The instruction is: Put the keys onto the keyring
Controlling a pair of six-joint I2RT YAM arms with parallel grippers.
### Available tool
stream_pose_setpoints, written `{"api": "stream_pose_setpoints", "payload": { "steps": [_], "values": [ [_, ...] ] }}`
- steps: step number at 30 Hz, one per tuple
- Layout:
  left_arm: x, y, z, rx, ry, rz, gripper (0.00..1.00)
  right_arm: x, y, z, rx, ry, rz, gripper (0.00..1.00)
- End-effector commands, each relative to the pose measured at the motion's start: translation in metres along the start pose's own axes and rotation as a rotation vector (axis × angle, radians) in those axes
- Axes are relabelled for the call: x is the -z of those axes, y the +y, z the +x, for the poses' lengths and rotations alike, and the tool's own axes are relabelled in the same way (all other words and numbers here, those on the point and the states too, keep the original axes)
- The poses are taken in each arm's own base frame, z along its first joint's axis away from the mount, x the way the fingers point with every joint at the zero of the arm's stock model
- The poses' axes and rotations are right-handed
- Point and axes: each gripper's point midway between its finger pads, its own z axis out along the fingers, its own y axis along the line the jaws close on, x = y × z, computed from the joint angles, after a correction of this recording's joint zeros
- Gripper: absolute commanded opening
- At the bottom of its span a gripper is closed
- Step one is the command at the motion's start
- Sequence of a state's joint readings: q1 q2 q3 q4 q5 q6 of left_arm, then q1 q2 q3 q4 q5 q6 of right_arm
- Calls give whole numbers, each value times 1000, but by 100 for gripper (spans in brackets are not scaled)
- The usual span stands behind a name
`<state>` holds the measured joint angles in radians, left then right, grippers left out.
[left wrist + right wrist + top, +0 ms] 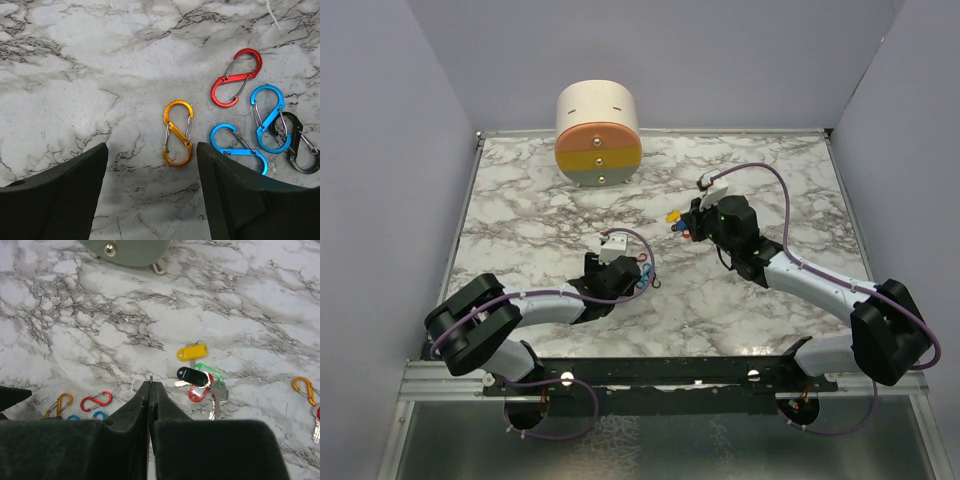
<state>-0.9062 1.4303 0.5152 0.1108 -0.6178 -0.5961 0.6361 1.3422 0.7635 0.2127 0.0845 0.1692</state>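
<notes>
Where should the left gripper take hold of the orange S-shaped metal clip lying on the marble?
Grip the orange S-shaped metal clip across its narrow middle, coming down at a slant. It lies flat on the marble table, its long axis running between the fingers of the open left gripper, so the pads would meet its two long sides. It sits off-centre in the gap; centring first probably helps.

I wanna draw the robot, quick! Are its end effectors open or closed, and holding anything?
Left end effector: open, holding nothing.
Right end effector: closed; anything pinched cannot be told.
</notes>
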Motion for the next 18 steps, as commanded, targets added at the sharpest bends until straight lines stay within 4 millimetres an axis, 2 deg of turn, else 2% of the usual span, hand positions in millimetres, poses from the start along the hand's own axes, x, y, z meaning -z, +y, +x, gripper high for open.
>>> {"api": "stream_pose_setpoints", "payload": {
  "steps": [1, 10, 18],
  "values": [
    [-3, -3, -3, 1, -16, -19, 72, 6, 5, -5, 10, -19, -20, 1],
    [-12, -4, 6, -23, 5, -38, 68, 6, 5, -5, 11, -20, -19, 1],
    [-10, -2, 10, -25, 19, -39, 57, 7, 4, -6, 12, -23, -17, 1]
  ]
}}
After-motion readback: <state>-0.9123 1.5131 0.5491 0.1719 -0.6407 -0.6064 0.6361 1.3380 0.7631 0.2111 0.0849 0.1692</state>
